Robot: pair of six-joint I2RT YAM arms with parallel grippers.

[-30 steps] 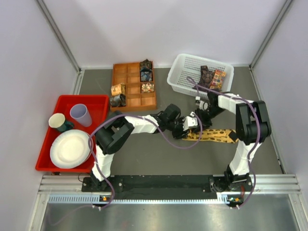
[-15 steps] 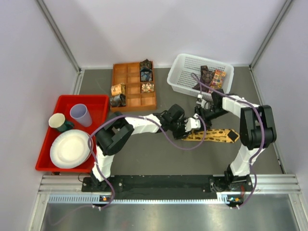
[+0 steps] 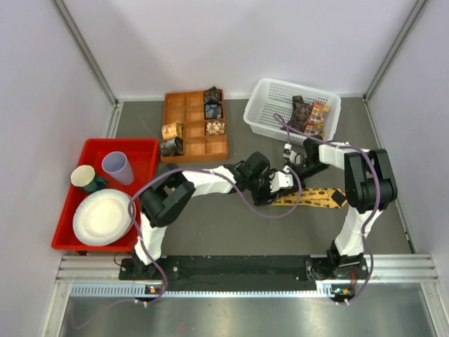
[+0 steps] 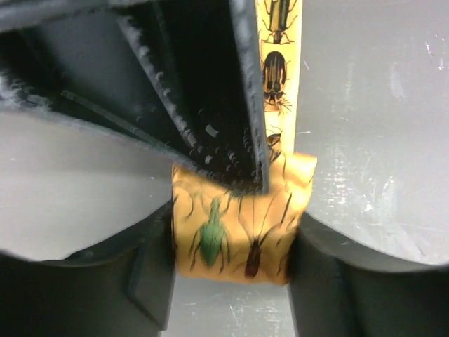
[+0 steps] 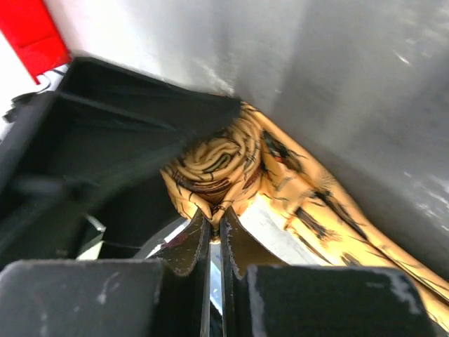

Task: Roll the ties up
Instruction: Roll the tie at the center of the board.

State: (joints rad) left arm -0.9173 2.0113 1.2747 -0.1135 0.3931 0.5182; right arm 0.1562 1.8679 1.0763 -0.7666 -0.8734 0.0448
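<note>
A red tray [image 3: 144, 146] with crockery sits along the worktop's [image 3: 231, 232] left edge, out of the work. At the back edge the compartment tray [image 3: 170, 119] already holds finished rolled ties [image 3: 213, 103]; that is probably where this one will go.

Right of the worktop's centre, the left pincer [image 4: 235, 232] stands at medium width, with a finger against each side of the half-made roll of the golden-yellow tie [image 4: 210, 242]. I judge that this keeps the coil from springing loose. The right pincer [image 5: 214, 217] is closed tight, its tips nipping a fold at the roll's rim, likely to turn or tuck the winding. The unrolled length lies flat, trailing toward the right edge so that it can feed in. More ties wait in the white mesh basket [image 3: 261, 112] near the back right corner.

The top view shows that flat tail and the trays, but the arms hide the roll there. The left wrist view gives the roll's face, printed with beetles, and the finger reaching in. Only the right wrist view shows the spiral layers end-on.
</note>
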